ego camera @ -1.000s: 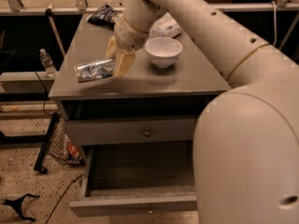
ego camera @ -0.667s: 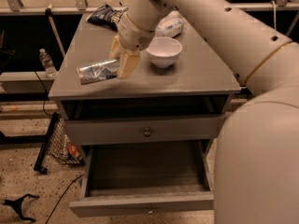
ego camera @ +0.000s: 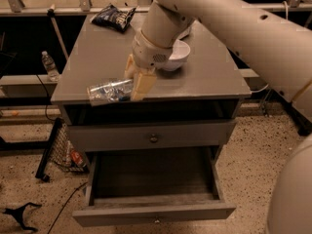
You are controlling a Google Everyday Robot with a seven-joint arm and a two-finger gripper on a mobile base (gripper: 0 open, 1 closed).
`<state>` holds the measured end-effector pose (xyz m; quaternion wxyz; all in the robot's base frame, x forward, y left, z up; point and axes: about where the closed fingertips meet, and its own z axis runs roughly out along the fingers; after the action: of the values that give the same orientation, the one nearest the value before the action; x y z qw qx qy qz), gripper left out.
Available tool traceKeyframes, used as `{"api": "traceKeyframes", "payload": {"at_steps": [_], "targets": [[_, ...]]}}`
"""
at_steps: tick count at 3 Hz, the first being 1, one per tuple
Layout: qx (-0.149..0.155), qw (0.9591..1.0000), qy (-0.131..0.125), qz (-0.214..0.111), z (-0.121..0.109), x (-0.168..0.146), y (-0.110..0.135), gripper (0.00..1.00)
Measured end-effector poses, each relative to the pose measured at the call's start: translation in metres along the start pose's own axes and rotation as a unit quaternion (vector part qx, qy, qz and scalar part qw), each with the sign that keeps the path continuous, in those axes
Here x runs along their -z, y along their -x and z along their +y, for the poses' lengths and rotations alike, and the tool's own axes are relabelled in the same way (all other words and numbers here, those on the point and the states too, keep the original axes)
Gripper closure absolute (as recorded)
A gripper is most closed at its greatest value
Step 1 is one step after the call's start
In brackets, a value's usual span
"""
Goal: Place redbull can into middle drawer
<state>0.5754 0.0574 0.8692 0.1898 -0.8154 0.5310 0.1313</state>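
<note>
The redbull can (ego camera: 108, 90) lies on its side at the front left edge of the grey cabinet top (ego camera: 214, 77). My gripper (ego camera: 137, 78) reaches down from the large white arm and its cream fingers (ego camera: 143, 85) are closed on the can's right end. The can is at or just above the surface. The middle drawer (ego camera: 155, 211) is pulled open below, wide and shallow, with nothing showing inside. It sits directly under the can and gripper.
A white bowl (ego camera: 176, 55) stands right behind the gripper. A dark chip bag (ego camera: 114, 16) lies at the back left. The closed drawer with a round knob (ego camera: 153, 138) is above the open one. A clear bottle (ego camera: 49, 65) stands off to the left. My arm fills the right side.
The gripper and the can have moved together toward the cabinet's front edge. The arm has shifted, and now covers less of the open drawer.
</note>
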Motion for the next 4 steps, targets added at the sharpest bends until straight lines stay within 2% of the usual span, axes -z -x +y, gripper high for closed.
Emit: {"api": "traceKeyframes", "payload": {"at_steps": [1,3,4], "targets": [[-0.025,0.9995,0.018,-0.008,0.022,-0.006,-0.003,1.00],[-0.029,0.9993,0.025,-0.004,0.028,-0.013,-0.005,1.00],[-0.038,0.9987,0.033,0.011,0.044,-0.030,-0.009,1.00]]}}
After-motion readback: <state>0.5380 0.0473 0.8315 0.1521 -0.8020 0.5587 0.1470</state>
